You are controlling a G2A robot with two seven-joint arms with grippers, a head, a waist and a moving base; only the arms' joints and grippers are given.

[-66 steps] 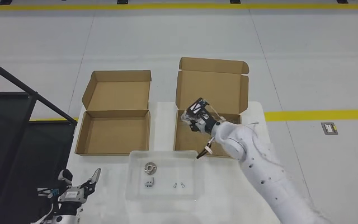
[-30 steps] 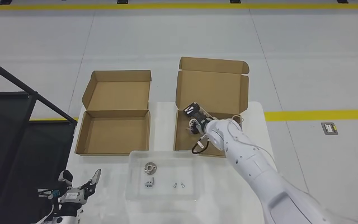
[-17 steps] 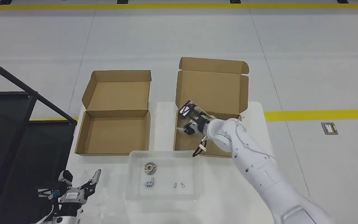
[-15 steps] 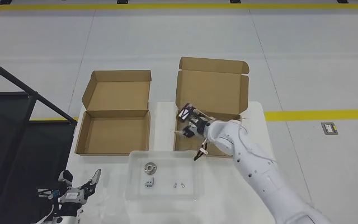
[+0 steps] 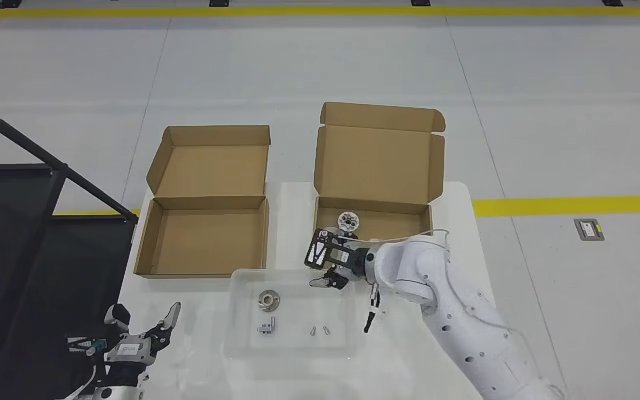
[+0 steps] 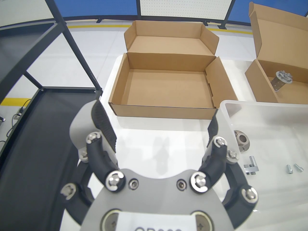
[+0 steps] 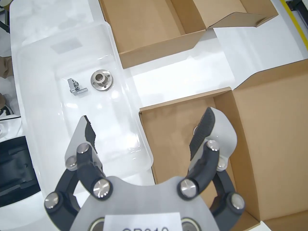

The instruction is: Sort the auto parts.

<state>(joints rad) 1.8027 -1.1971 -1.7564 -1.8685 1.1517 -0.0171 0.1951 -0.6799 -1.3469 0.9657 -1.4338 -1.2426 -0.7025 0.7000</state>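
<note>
Right, two open cardboard boxes sit side by side on the white table (image 5: 290, 215). The left box (image 5: 200, 240) has nothing inside it. The right box (image 5: 400, 222) holds one part, a short metal shaft with a toothed round head (image 5: 347, 221), which lies near the box's far left corner and looks tilted in the left wrist view.

One clear plastic tray (image 5: 300, 345) stands just in front of the boxes, at the table's near edge. It holds four parts: one round metal flange (image 5: 268, 298) with a centre bore, one small angled bracket (image 5: 266, 325) just beside the flange on the near side, and two small bolts (image 6: 290, 168) lying close together, apart from the bracket.

The right gripper (image 5: 313, 268) hangs over the spot where the tray's far rim meets the near left corner of the right box. Its jaws are spread wide with nothing between them, one finger above the tray and the other above the box floor.

The left gripper (image 5: 145, 315) is low at the near left corner of the table, just beside one black rack (image 5: 60, 260). Its jaws are also spread wide and hold nothing, well apart from all five parts
</note>
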